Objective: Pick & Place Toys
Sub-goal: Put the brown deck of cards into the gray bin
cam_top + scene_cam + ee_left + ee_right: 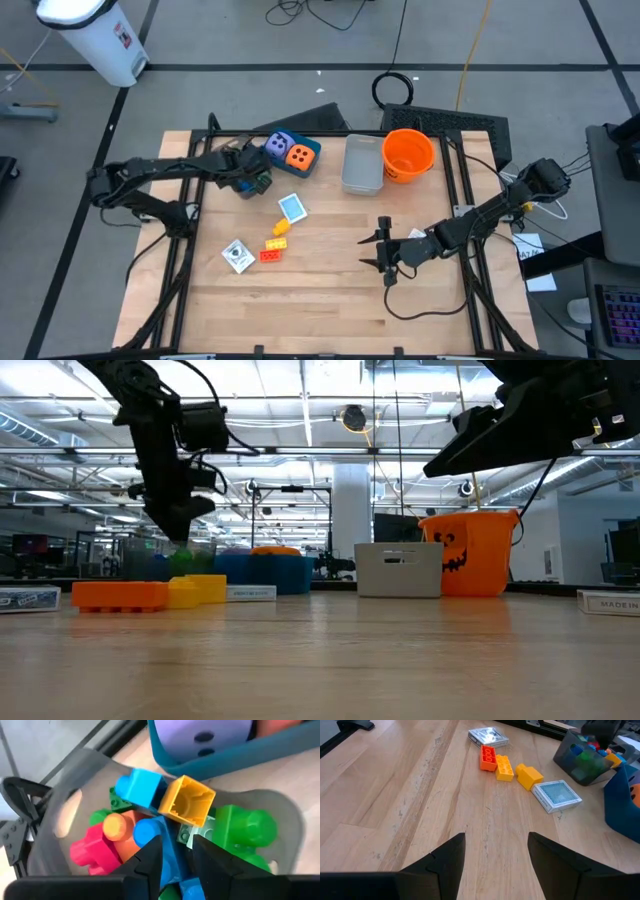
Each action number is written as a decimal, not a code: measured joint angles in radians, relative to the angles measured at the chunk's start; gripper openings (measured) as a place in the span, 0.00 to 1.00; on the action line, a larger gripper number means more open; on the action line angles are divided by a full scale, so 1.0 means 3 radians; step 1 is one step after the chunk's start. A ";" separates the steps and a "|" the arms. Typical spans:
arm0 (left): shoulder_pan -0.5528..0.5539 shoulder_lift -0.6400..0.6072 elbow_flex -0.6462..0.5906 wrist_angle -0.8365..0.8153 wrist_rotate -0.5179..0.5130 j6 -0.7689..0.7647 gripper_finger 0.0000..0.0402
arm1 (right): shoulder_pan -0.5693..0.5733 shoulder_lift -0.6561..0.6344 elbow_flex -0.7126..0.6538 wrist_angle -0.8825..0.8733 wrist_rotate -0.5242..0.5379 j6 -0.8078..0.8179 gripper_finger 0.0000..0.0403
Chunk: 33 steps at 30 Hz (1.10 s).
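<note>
L gripper [176, 856] is hovering in a clear grey plastic bin [65, 810] of small plastic bricks [187, 801], fingers slightly apart astride a blue brick [167, 851], probably touching it. R gripper [385, 252] is waiting open over bare table [330, 310].

Under my dark left claw [175, 852] the clear grey bin [75, 785] is a jumble of bricks: a yellow brick [187, 801], light blue [140, 787], green [245, 827], pink [92, 850] and orange. The teal box [300, 160] holds a purple die [279, 146] and an orange die [299, 155], both dark-spotted. The bucket [407, 155] is orange.
</note>
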 joint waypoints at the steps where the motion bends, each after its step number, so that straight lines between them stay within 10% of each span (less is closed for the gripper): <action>1: -0.0003 -0.0068 0.0000 -0.0006 0.0005 0.0011 0.29 | 0.0000 0.0000 0.0000 0.0000 0.0000 0.0000 0.52; 20: -0.0670 -0.1838 0.0115 0.0340 0.0695 0.0203 0.29 | 0.0000 0.0000 0.0000 0.0000 -0.0001 0.0038 0.52; 33: -0.1527 -0.1824 -0.1168 0.2634 0.0784 0.0409 0.29 | 0.0000 0.0000 0.0000 -0.0001 -0.0001 0.0112 0.52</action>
